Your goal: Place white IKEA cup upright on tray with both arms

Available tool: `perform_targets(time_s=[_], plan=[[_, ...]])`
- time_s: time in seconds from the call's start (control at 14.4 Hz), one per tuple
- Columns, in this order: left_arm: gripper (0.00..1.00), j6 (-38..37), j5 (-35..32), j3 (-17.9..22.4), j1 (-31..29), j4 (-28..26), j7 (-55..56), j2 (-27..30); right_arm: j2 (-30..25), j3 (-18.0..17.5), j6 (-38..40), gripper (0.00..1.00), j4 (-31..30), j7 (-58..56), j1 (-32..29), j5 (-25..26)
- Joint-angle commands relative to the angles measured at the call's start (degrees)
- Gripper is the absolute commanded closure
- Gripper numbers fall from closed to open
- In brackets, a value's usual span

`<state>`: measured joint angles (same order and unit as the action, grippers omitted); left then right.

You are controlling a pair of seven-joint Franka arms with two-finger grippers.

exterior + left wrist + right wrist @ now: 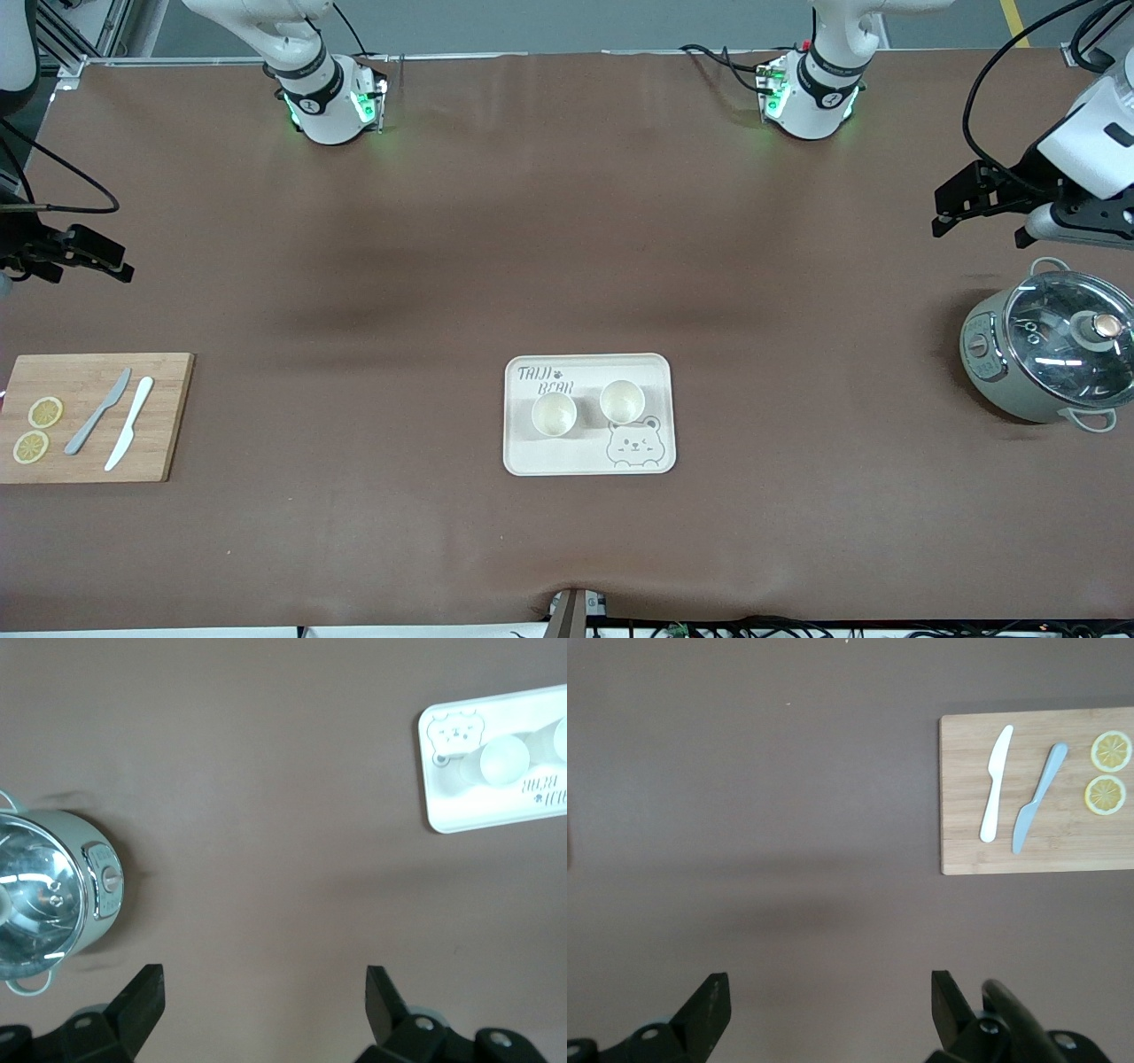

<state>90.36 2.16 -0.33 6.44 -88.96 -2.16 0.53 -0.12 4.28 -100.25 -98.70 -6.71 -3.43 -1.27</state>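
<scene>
Only partly visible, the left gripper [979, 208] hangs at the left arm's end of the desk [567, 266], over bare brown surface just beside the glass-lidded cooker [1045, 354], its arm cut off by the picture's edge; in the left wrist view its fingers [142, 1001] stand wide apart, grasping nothing. The right gripper [84, 257] is likewise half out of view at the right arm's end, over the desk near the wooden cutting board [89, 416], jaws released and empty. Two white cups [554, 414] [622, 400] stand upright, side by side and apart, on the cream tray [589, 461] with the bear face. The tray lies mid-desk with bare surface on every side. On the board lie two knives [97, 412] [129, 423] and two lemon slices [45, 412].
</scene>
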Motion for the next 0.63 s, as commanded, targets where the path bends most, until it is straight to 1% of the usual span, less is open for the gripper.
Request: perform_targets(time_s=[0.0, 0.14, 0.56], plan=[[0.00, -1.41, -0.92, -0.37, -0.20, 0.89, -2.57, -0.27, 0.90, -0.32, 0.84, 0.00, 2.01, 1.43, -0.18, 1.00], [0.00, -3.08, -2.42, -0.28, -0.29, 0.98, -3.81, -0.27, 0.73, -0.32, 1.37, 0.00, 2.10, 1.43, -0.26, 1.27], [0.00, -3.17, -3.30, -0.02, -0.55, 0.89, -3.81, -0.44, 0.82, -0.32, 0.93, 0.00, 2.11, 1.43, -0.09, 1.27]])
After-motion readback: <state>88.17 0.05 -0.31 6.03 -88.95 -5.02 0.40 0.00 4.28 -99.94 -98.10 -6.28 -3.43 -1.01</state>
